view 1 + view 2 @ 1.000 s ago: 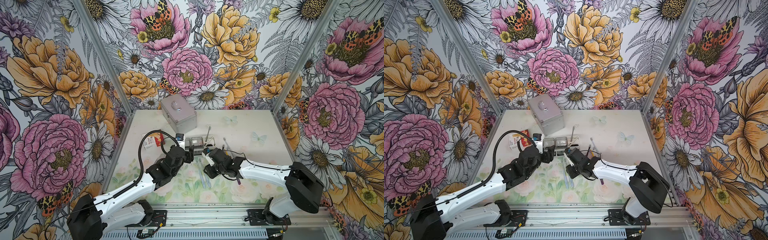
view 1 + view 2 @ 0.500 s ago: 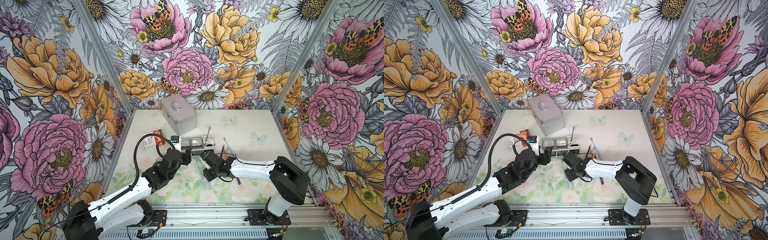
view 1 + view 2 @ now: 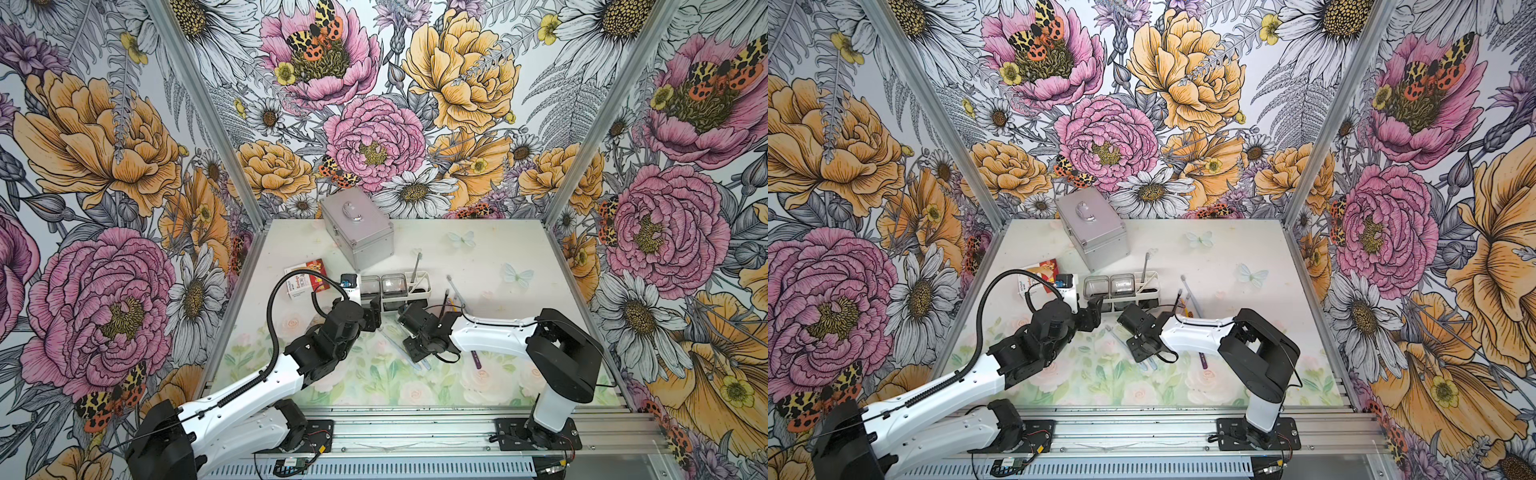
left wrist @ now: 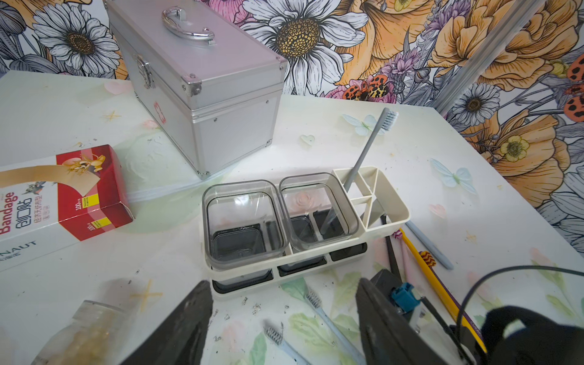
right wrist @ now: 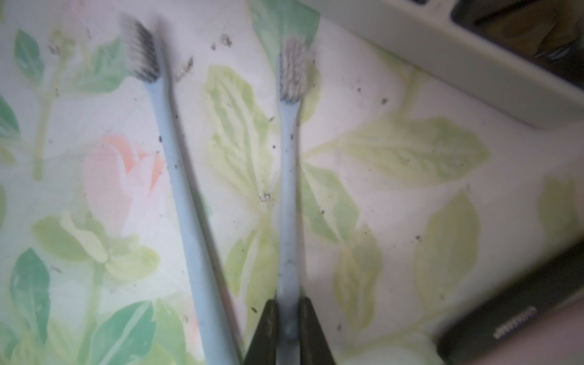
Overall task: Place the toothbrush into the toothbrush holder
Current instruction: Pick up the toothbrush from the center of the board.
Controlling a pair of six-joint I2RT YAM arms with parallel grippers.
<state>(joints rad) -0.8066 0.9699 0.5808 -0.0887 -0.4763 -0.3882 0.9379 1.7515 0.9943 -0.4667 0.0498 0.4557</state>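
The left fingers (image 4: 189, 322) stand wide apart and hold nothing. They sit well above the bench (image 4: 158, 246), just in front of the toothbrush holder (image 4: 316, 262). The holder's two clear cups look empty, and the white slotted compartment at its right end carries one grey toothbrush (image 4: 366, 148), leaning upright. Further right, the right fingers (image 5: 265, 328) are pinched tight on the handle of the toothbrush (image 5: 289, 189). It is a pale blue one lying flat on the bench close in front of the holder, with its bristle end towards the holder. A second pale blue toothbrush (image 5: 183, 189) lies just beside it, and the two handles draw together near the grip. The grasp looks set, so the lift is probably the step in hand. It would go best straight up, so that the neighbouring handle is not dragged along. The arm should then swing the handle end down and aim for a free slot beside the grey toothbrush rather than a cup. A slow descent would keep the thin handle from twisting in the pinch. The free left fingers are well placed to steady the holder if it shifts.
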